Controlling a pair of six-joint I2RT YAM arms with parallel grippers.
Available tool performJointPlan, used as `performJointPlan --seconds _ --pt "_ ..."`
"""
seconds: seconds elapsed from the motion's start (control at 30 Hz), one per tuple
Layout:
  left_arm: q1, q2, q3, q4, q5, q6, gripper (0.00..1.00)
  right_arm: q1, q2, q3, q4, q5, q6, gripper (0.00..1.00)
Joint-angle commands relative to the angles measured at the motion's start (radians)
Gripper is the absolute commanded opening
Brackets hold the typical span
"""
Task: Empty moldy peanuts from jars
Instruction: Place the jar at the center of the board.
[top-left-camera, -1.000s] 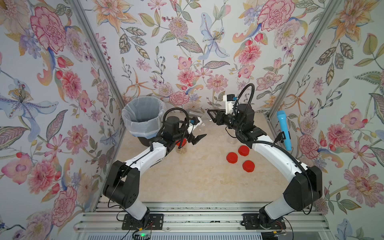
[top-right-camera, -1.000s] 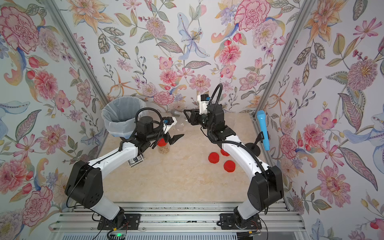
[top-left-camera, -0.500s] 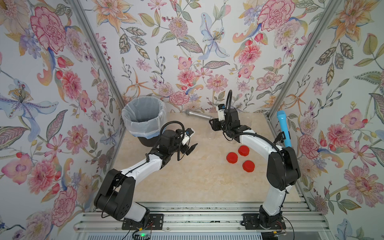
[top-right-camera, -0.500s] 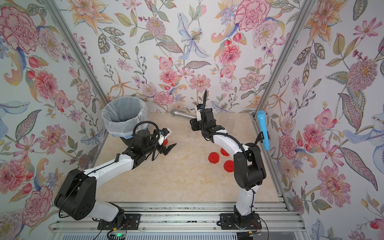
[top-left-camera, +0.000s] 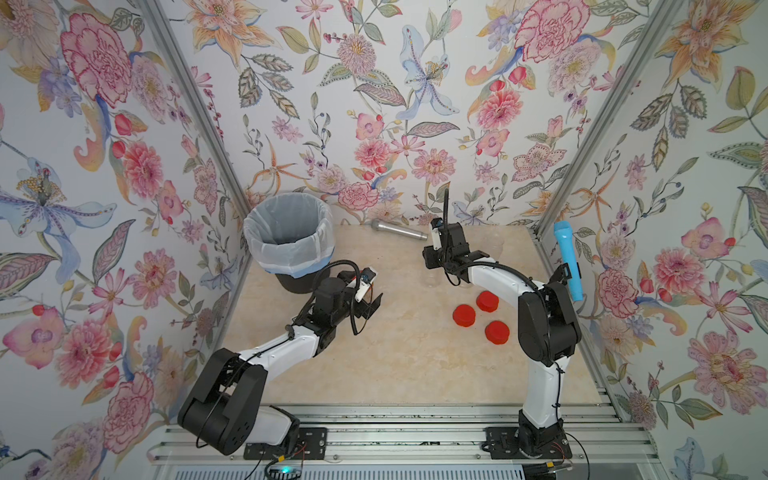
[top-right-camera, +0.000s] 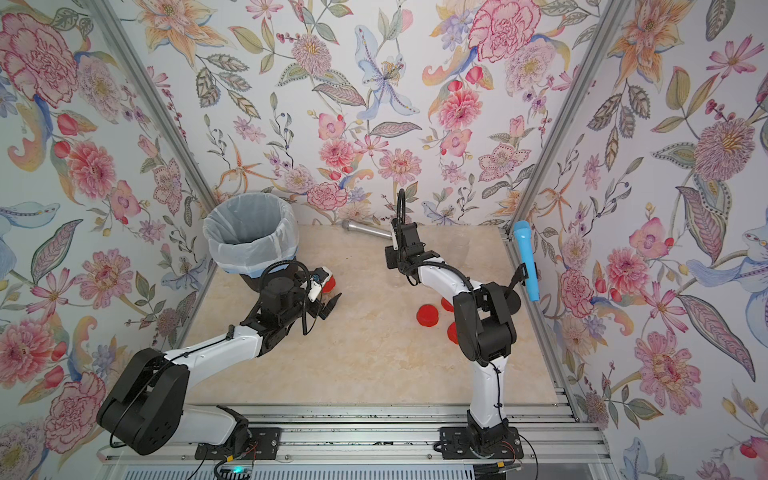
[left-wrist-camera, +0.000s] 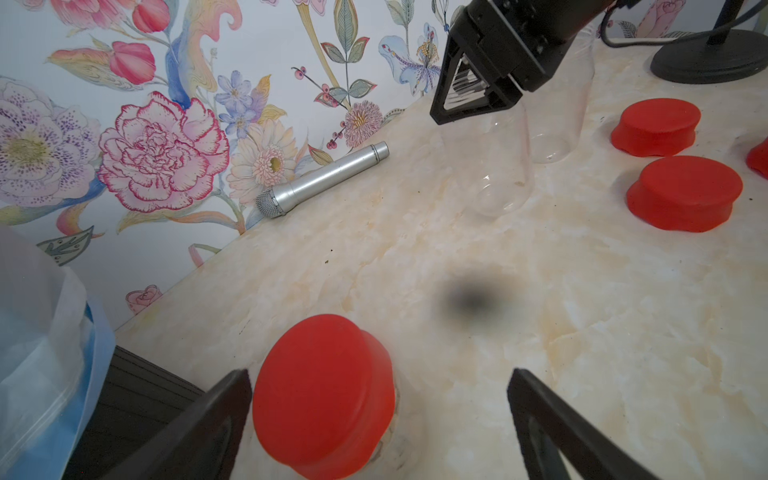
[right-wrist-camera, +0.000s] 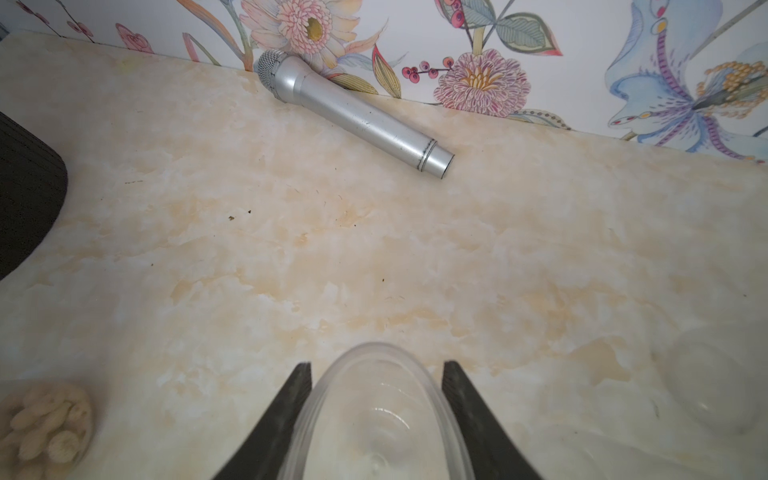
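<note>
clenching the right gripper (right-wrist-camera: 377, 365) on an empty jar (right-wrist-camera: 374, 419), lowering it mid-table; spreading the left gripper (left-wrist-camera: 380, 374) wide, straddling the last capped jar (left-wrist-camera: 324, 395), peanuts (right-wrist-camera: 45, 419) inside, beside the bin (top-left-camera: 291, 253), likely for uncapping.

walls (top-left-camera: 374, 83): pastel floral print, pink blooms
table (top-left-camera: 415, 353): cream marble veining
lids (top-left-camera: 464, 315): red
bin (top-left-camera: 297, 283): black, white liner
microphone (top-left-camera: 399, 230): silver
peanuts (right-wrist-camera: 45, 419): pale tan

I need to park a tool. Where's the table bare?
The table is bare across its front, also between the capped jar and the red lids. Crowded: the lids and empty jars beside the right gripper, shut on a clear jar.
</note>
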Motion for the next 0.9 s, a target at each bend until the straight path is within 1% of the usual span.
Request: performJointPlan --seconds 0.0,0.1,0.3,0.4,0.53,0.63,0.8,0.87 --pt "0.005 -0.017 -0.053 0.078 -0.035 -0.062 1.0 -0.003 0.028 0.035 -0.03 0.039 -0.015 0.37" --pt "0.008 -0.015 -0.102 0.151 -0.036 -0.095 1.0 -0.008 0.032 0.023 -0.031 0.015 -0.001 0.38" --pt "0.007 0.006 -0.191 0.3 -0.023 -0.152 1.0 -0.009 0.019 -0.02 0.005 0.02 -0.001 0.38" --pt "0.007 0.041 -0.194 0.327 -0.022 -0.164 1.0 -0.007 0.006 -0.067 0.065 0.015 0.008 0.39" --pt "0.007 0.059 -0.2 0.37 -0.035 -0.181 1.0 0.002 0.012 -0.093 0.089 0.022 0.016 0.41" --pt "0.006 0.073 -0.201 0.385 -0.041 -0.199 1.0 0.006 0.017 -0.117 0.112 0.026 0.024 0.47" --pt "-0.001 0.095 -0.239 0.421 -0.057 -0.236 1.0 0.015 -0.014 -0.182 0.157 0.027 0.03 0.68" --pt "-0.004 0.101 -0.252 0.436 -0.064 -0.242 1.0 0.021 -0.033 -0.199 0.161 0.034 0.028 0.72"
